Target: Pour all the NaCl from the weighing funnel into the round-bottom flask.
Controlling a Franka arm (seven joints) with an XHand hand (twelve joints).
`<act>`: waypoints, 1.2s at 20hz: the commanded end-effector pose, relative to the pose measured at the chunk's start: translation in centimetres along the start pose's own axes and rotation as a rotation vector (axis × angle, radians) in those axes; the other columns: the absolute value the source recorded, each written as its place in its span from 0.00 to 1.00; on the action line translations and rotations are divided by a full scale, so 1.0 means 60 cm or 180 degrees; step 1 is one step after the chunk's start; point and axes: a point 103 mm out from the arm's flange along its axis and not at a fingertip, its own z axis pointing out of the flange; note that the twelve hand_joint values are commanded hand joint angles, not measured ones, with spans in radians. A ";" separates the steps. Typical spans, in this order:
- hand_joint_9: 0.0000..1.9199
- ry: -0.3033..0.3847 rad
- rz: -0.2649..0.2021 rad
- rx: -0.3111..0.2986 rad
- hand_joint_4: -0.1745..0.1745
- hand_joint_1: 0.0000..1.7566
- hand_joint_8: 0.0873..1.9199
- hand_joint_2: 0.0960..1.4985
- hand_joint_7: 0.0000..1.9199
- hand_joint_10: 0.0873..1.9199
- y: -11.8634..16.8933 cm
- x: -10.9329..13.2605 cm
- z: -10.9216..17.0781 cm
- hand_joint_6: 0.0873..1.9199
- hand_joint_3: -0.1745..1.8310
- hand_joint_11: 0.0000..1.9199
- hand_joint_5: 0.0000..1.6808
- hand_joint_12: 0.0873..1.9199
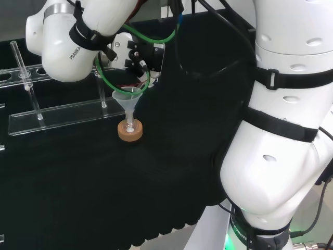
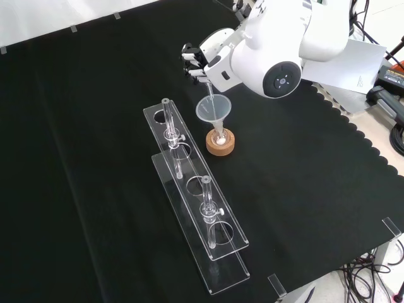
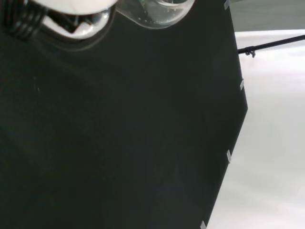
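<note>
A small round-bottom flask (image 1: 130, 126) (image 2: 219, 134) stands on a cork ring (image 1: 130, 134) (image 2: 221, 145), with a little white powder at its bottom. A clear cone funnel (image 1: 127, 100) (image 2: 213, 110) sits in its neck. The hand (image 1: 136, 56) (image 2: 201, 63) hangs just above the cone's rim, fingers curled round a clear glass weighing funnel (image 2: 209, 91) (image 3: 157, 9) whose thin spout slants down into the cone. In the wrist view the glass piece shows close to a white part of the hand (image 3: 62, 14). What the weighing funnel holds I cannot make out.
A clear acrylic rack (image 2: 196, 202) (image 1: 62, 117) with upright glass tubes (image 2: 206, 205) (image 1: 21, 62) stands beside the flask, left of it in the front view. The cloth's scalloped edge (image 2: 353, 126) runs along the right of the front view, with papers (image 2: 360, 63) beyond it.
</note>
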 end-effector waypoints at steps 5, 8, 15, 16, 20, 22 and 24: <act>0.73 -0.0152 0.0015 0.0005 1.00 0.66 0.23 0.38 0.53 0.00 0.002 0.004 -0.010 0.03 0.38 0.61 0.91 0.38; 0.73 -0.0192 0.0021 0.0007 1.00 0.66 0.23 0.38 0.53 0.00 0.002 0.005 -0.014 0.03 0.38 0.61 0.91 0.38; 0.73 -0.0400 0.0040 0.0057 1.00 0.66 0.23 0.38 0.52 0.00 0.003 0.006 -0.017 0.03 0.38 0.61 0.91 0.38; 0.73 -0.0430 0.0039 0.0053 1.00 0.66 0.23 0.38 0.52 0.00 0.003 0.007 -0.017 0.03 0.38 0.61 0.91 0.38; 0.73 -0.0495 0.0045 0.0043 1.00 0.66 0.23 0.38 0.52 0.00 0.001 0.008 -0.020 0.03 0.38 0.61 0.91 0.38; 0.73 -0.0503 0.0050 0.0040 1.00 0.66 0.23 0.38 0.52 0.00 0.000 0.007 -0.020 0.03 0.38 0.61 0.91 0.38; 0.73 -0.0502 0.0053 0.0038 1.00 0.66 0.23 0.38 0.52 0.00 -0.001 0.006 -0.020 0.03 0.38 0.61 0.91 0.38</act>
